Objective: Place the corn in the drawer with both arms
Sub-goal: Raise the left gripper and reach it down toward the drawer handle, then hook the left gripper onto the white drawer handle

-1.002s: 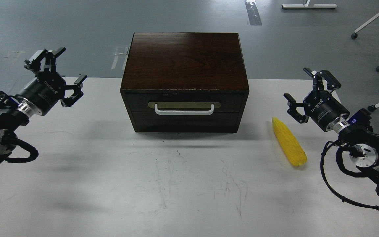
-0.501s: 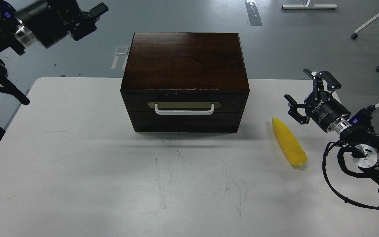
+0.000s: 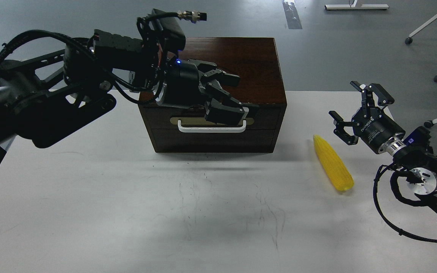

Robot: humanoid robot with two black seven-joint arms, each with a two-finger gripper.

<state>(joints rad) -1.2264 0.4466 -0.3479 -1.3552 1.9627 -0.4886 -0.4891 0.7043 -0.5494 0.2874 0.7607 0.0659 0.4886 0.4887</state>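
The dark brown wooden box (image 3: 241,64) stands at the back middle of the white table (image 3: 127,208). Its drawer (image 3: 264,118) is shut, with a brass plate and a white bar handle (image 3: 192,129). My left gripper (image 3: 226,96) reaches in front of the box's upper front, fingers spread open just above the handle, holding nothing. The yellow corn (image 3: 332,163) lies on the table right of the box, pointed end away from me. My right gripper (image 3: 357,110) is open and empty, just right of the corn's tip, raised above the table.
The left arm (image 3: 51,98) crosses over the table's left part and hides the box's left top corner. Chair legs with casters (image 3: 436,77) and a white frame (image 3: 355,7) stand on the grey floor beyond the table.
My left arm has swung from the far upper left across to the box front, its gripper now over the drawer handle. The right arm, corn and box have hardly moved.
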